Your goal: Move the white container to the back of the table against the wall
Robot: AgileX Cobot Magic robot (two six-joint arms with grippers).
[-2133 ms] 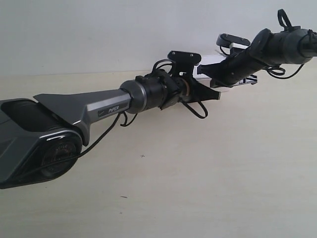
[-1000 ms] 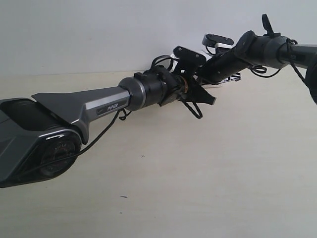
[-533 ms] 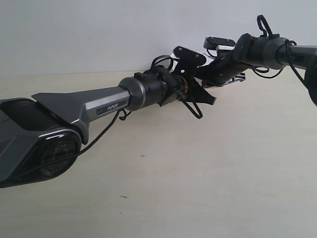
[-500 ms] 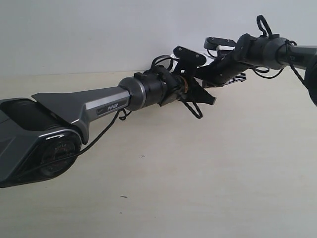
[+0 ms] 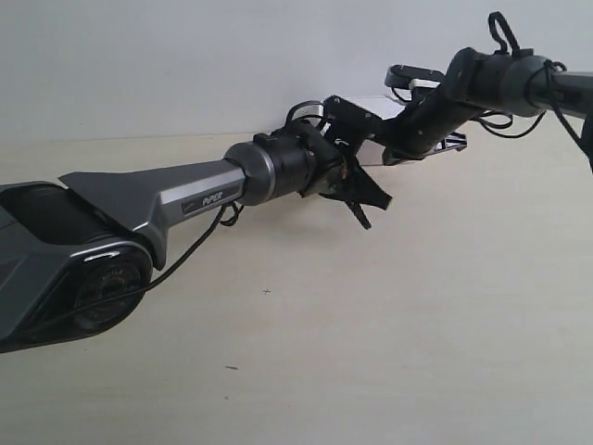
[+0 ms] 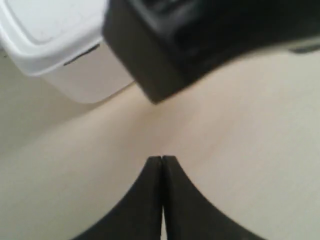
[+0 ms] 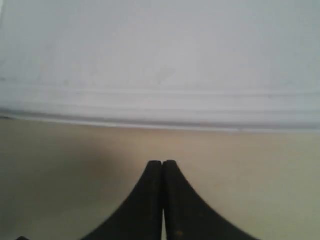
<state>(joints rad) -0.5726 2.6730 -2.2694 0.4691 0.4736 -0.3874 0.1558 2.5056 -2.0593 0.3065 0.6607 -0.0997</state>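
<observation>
The white container (image 5: 382,105) sits at the back of the table (image 5: 417,315), close to the wall (image 5: 185,65), mostly hidden behind both wrists. In the left wrist view the white container (image 6: 55,45) lies ahead and to one side of my left gripper (image 6: 162,159), which is shut, empty and apart from it over bare table. A black part of the other arm (image 6: 215,35) crosses next to the box. My right gripper (image 7: 162,162) is shut and empty, facing the container (image 7: 160,45) over the table; the container fills the top of that view.
The arm at the exterior view's left (image 5: 185,199) stretches across the table towards the container. The arm at the exterior view's right (image 5: 491,79) comes in above the back edge, and their wrists nearly cross. Tiny dark specks (image 5: 267,292) mark the table.
The wrist of the arm at the exterior view's left has turned and drawn back a little. The other arm has risen slightly. More of the container's top shows between them.
</observation>
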